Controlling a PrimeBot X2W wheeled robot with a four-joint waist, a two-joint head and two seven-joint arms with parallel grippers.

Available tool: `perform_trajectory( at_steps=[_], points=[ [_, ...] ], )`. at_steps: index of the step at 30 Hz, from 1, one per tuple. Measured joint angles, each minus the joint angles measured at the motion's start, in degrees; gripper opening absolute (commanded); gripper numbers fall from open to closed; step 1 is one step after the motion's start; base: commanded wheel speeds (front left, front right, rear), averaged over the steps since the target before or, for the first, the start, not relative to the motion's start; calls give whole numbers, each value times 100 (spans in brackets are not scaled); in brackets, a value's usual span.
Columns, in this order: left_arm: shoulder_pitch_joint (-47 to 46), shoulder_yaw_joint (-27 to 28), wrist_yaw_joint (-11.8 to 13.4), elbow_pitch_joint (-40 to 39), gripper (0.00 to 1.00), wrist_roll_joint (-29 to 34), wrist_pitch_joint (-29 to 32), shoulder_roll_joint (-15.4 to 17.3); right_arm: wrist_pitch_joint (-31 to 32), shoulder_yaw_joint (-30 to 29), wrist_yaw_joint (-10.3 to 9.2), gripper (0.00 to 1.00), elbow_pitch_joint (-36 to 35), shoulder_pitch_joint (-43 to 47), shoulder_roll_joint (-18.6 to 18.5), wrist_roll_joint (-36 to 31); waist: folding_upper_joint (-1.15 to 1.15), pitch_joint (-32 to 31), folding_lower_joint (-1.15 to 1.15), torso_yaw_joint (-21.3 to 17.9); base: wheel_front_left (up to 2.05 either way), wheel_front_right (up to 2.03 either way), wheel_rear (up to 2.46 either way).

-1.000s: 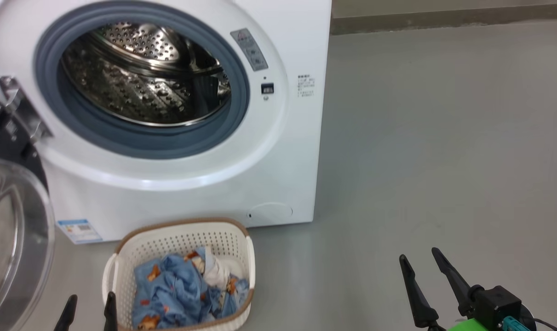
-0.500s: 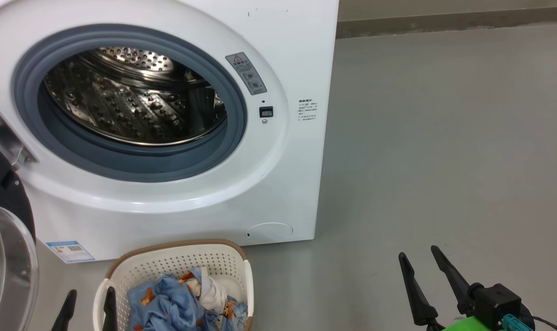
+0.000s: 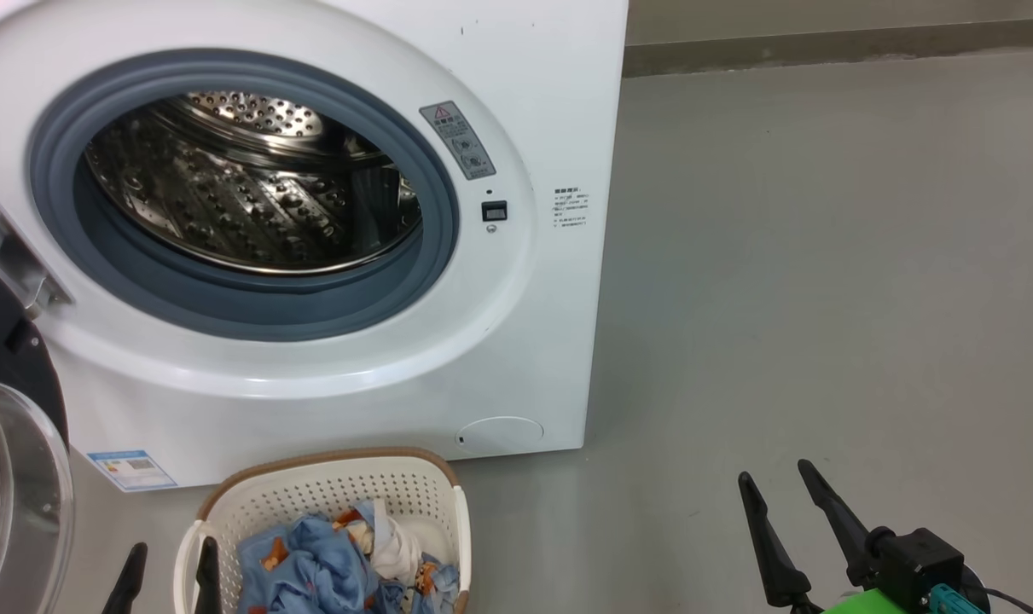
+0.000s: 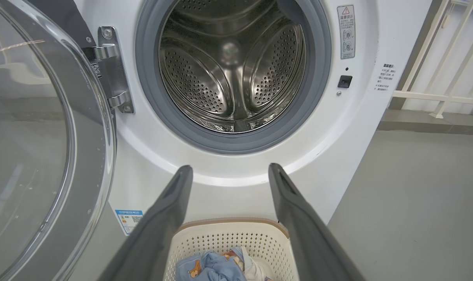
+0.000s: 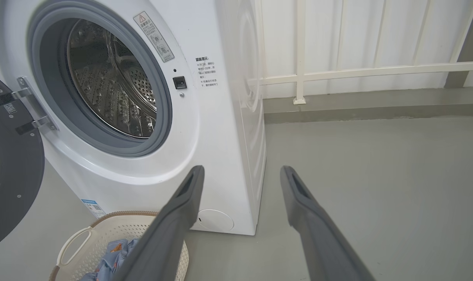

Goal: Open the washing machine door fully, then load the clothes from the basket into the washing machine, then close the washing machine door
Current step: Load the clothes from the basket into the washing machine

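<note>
Both pairs of jaws are held wide apart, and nothing is gripped in either.

Ahead of the left gripper (image 4: 229, 167), between its two fingers and below their tips, the basket (image 4: 228, 240) is seen on the floor (image 4: 416, 195) close before the washing machine (image 4: 150, 156). The clothes (image 4: 216, 269) are heaped inside it. Above the fingertips the steel drum (image 4: 232, 66) lies open. To the left of the left finger the washing machine door (image 4: 45, 136) is swung out on its hinge (image 4: 111, 70).

A grey warning label (image 4: 345, 31) with a red triangle is fixed up and to the right of these jaws. Below it is a small block of black print (image 4: 384, 77), too fine to be read. A blue energy sticker (image 4: 129, 218) is found just left of the left finger, and a QR sticker (image 4: 96, 70) sits by the hinge.

The right gripper (image 5: 242, 168) is held over bare floor. The machine's front right edge is met just beyond its left finger. Open floor is left ahead and to the right, as far as a kerb (image 5: 377, 109) and a white railing (image 5: 357, 72).
</note>
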Motion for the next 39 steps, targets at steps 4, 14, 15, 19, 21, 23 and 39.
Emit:
perform_trajectory(
  at_steps=[4, 14, 15, 19, 21, 23, 39],
  points=[
    [1, -19, 0, 21, 100, -8, 0, -9, 0, 3, 0, 100, 10, 0, 0, 10, 0, -18, 0, -2, 0, 0, 0],
    [2, -151, 0, 27, 100, -110, 0, 30, 0, 14, 0, 100, 12, 0, 0, 37, 0, 76, 0, 0, 0, 0, 0],
    [2, -164, 0, 27, 100, -121, 0, 40, 0, 15, 0, 100, 10, 0, 0, 37, 0, 100, 0, 0, 0, 0, 0],
    [0, -243, 0, 88, 100, -258, 0, 110, 0, 47, 0, 100, 5, -10, 0, 44, 0, 211, 0, -5, 0, 0, 0],
    [-2, -274, 0, 118, 100, -322, 0, 154, 0, 65, 0, 100, 1, -31, 0, 44, 0, 275, 0, -11, 0, 0, 0],
    [-14, -305, 0, 149, 100, -364, 0, 194, 0, 77, 0, 100, -4, -40, 0, 45, 0, 338, 0, -19, 0, 0, 0],
    [-888, -726, 0, 1000, 100, -1165, 0, 511, 0, 183, 0, 100, -155, -431, -2, 92, 0, 1226, 0, -152, 0, 0, 0]
  ],
)
